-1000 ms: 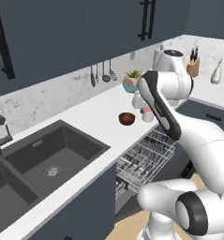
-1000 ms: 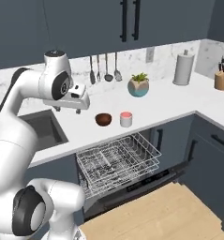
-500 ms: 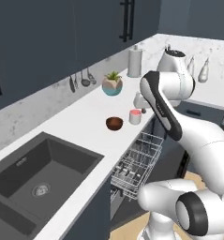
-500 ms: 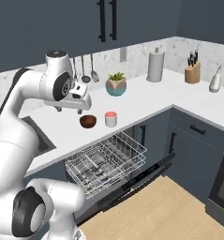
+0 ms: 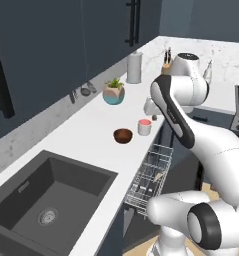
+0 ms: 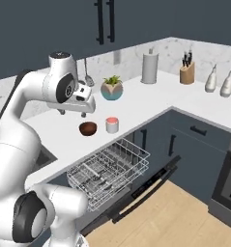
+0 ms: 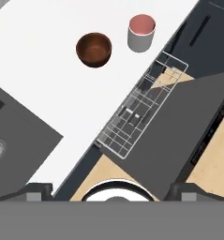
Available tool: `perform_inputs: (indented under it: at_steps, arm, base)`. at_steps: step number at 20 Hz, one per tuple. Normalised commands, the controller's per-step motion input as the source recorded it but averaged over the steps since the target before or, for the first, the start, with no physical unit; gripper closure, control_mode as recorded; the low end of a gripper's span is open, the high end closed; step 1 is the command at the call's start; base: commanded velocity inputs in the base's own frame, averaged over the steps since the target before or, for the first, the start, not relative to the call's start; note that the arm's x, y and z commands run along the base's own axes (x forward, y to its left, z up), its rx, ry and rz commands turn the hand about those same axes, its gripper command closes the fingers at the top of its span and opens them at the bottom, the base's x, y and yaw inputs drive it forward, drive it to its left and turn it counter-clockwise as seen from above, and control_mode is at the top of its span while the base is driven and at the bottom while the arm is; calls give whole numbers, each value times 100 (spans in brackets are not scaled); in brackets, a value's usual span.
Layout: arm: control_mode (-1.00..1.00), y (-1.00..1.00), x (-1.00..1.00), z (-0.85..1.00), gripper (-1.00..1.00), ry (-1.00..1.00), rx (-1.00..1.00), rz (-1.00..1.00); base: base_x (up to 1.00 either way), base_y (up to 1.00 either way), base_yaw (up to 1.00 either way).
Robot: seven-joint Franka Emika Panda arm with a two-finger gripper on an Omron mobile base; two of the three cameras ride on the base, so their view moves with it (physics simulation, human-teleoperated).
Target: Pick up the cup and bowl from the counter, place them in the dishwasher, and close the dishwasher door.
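Cup (image 7: 141, 33) beside bowl (image 7: 93, 49) on counter (image 7: 52, 75), end effector (image 6: 74, 113) open above

Glossy white rounded arm (image 6: 20, 140) segments; dark grey joint rings; white claw (image 6: 74, 113), small dark tips.

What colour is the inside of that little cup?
Pinkish red inside the cup, with a pale grey outside; the hand view shows it best.

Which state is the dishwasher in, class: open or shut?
Open. The dishwasher door hangs lowered, and the wire rack is pulled out from under the counter.
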Motion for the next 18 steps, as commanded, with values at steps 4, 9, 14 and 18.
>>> perform_inputs:
  at_steps: [4,9,14,18]
  arm:
    - [100,0,0,0,-100,0,0,0]
    - [100,0,0,0,-100,0,0,0]
    - [100,0,0,0,-100,0,0,0]
    - [-100,-2,3,-3,-100,5,2,-3]
  base:
    - [0,56,-19]
    - [0,39,-12]
    - [0,29,-7]
    - [0,0,0]
